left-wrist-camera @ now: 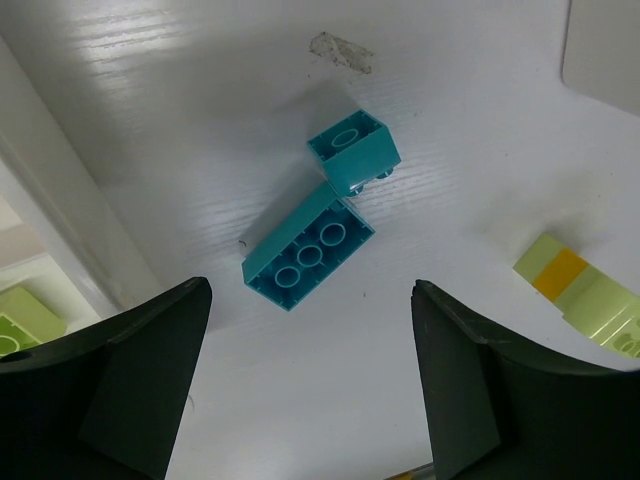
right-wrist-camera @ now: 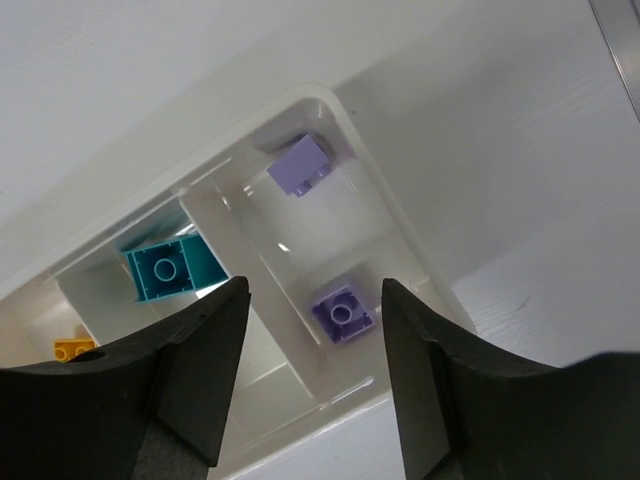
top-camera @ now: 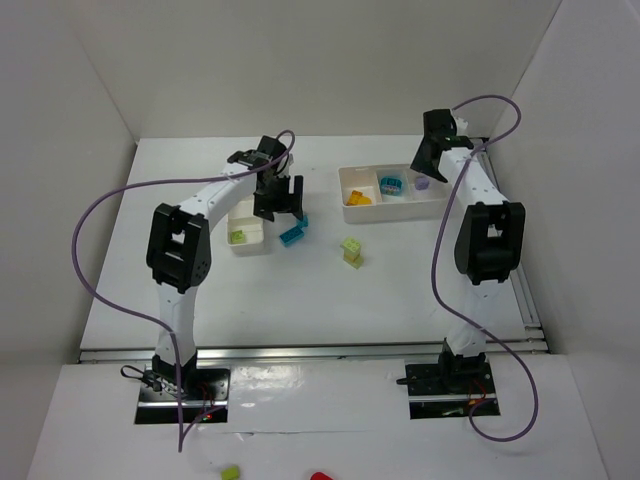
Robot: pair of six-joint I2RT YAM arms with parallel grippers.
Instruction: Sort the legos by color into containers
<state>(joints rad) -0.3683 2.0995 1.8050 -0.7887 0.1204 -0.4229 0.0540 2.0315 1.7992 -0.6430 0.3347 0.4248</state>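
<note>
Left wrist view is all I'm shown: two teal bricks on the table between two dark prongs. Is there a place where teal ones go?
Observer: Yes. A teal brick sits in the middle compartment of the wider tray, which your picture misses.
Visitor: What is the other arm up to?
Observer: The right gripper hangs open over that tray's end compartment, with a purple brick lying below it.
Visitor: And where do orange ones go?
Observer: An orange brick lies in the compartment at the tray's opposite end.
</note>
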